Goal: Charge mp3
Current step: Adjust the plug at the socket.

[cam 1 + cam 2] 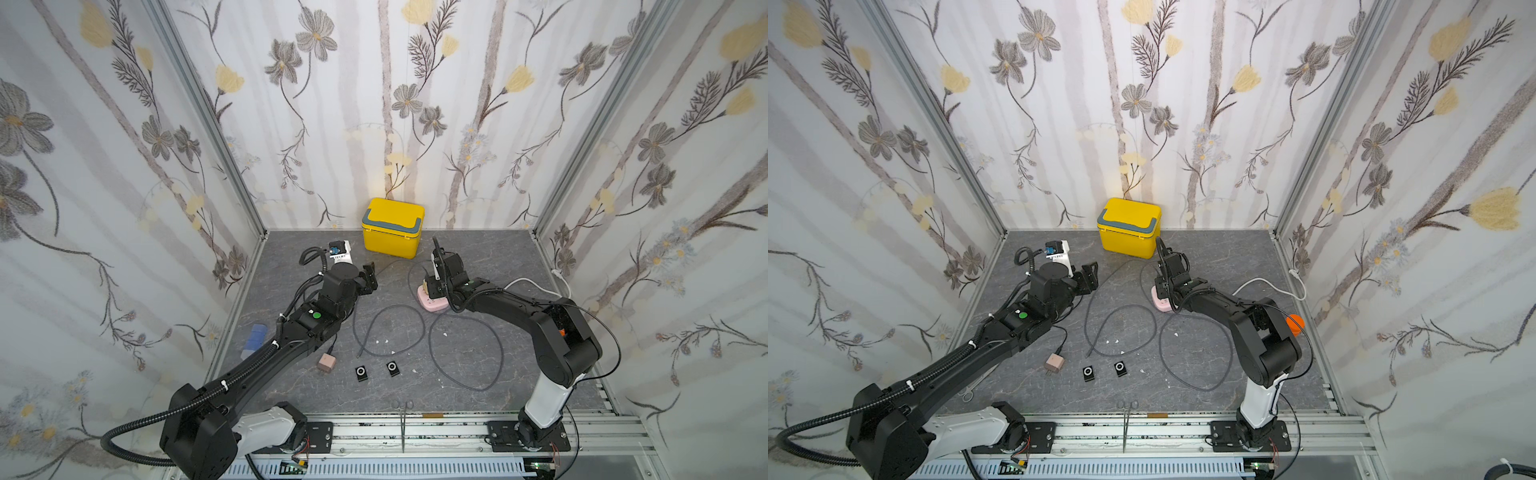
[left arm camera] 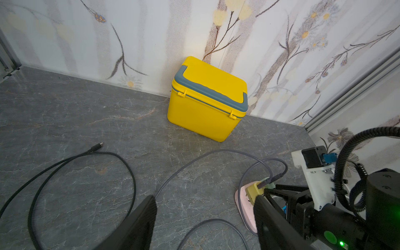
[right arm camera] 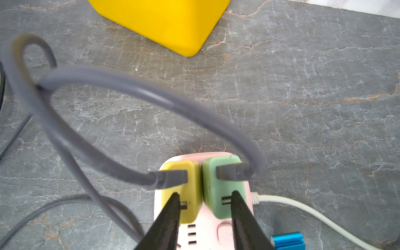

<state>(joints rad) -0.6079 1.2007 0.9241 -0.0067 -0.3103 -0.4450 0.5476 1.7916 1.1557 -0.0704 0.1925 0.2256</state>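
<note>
Both small black players sit low in the centre of the top views: one mp3 player and, just beside it, a second mp3 player, flat on the grey surface. Both tools are higher in the frame, well apart from them.

The loose end of a grey cable lies just above the first player, and its last stretch seems to run roughly up and down the frame. That end looks like the thing to fetch. It sits almost straight below the left tool, so I'd judge the left arm nearer.

The left tool stands wide with nothing in it. Its arm reaches diagonally from the lower left corner, and the tool is raised off the surface, facing the yellow box.

The right arm is folded high at the elbow on the right of the frame, wrist tipped down over the pink power strip. In the wrist view the right tool is narrowly parted above the yellow adapter and the green adapter, gripping neither as far as I can see. Each adapter already has a cable plugged in.
</note>
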